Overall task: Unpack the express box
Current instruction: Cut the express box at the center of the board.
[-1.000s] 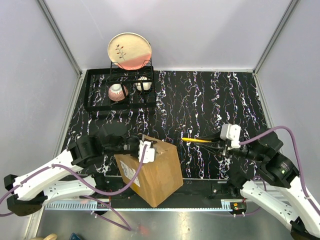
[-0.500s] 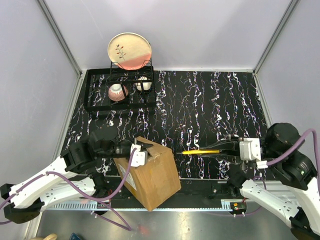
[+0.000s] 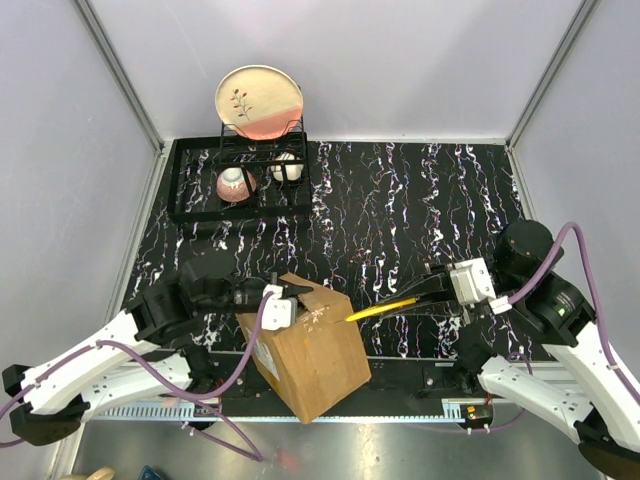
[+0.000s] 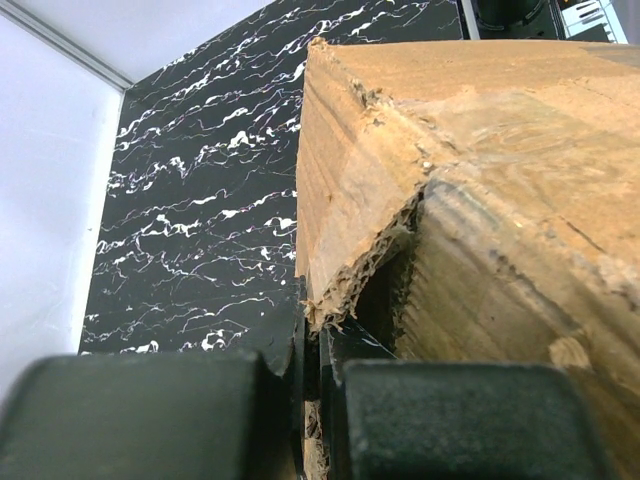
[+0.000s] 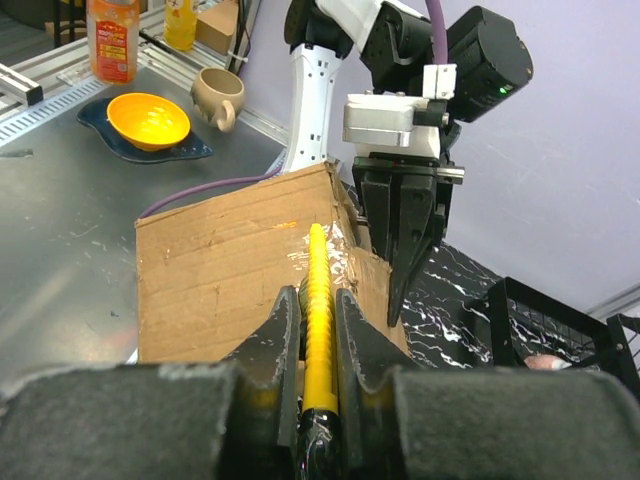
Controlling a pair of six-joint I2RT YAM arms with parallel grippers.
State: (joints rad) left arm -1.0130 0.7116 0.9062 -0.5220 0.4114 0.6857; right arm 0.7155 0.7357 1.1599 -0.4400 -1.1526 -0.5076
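Observation:
The express box [image 3: 310,350] is a brown cardboard carton standing tilted near the table's front edge, between the two arms. My left gripper [image 3: 292,292] is shut, its tips pressed against the box's torn upper-left corner [image 4: 350,290]. In the left wrist view the two fingers [image 4: 312,340] meet at frayed cardboard. My right gripper [image 3: 432,296] is shut on a yellow cutter [image 3: 385,307] that points down-left. The cutter [image 5: 319,262] has its tip over the shiny tape on the box top [image 5: 230,270]. The left gripper [image 5: 398,300] hangs just beyond that tip.
A black dish rack [image 3: 200,210] stands at the back left with a pink plate [image 3: 259,100] upright and two cups [image 3: 235,183] in it. Beyond the table's front edge, the right wrist view shows an orange bowl [image 5: 148,118], a mug [image 5: 220,97] and a bottle [image 5: 112,40].
The right arm has swung the yellow cutter to the left and down, so its tip now reaches the box top. The box has shifted slightly. The left gripper stays at the box's corner.

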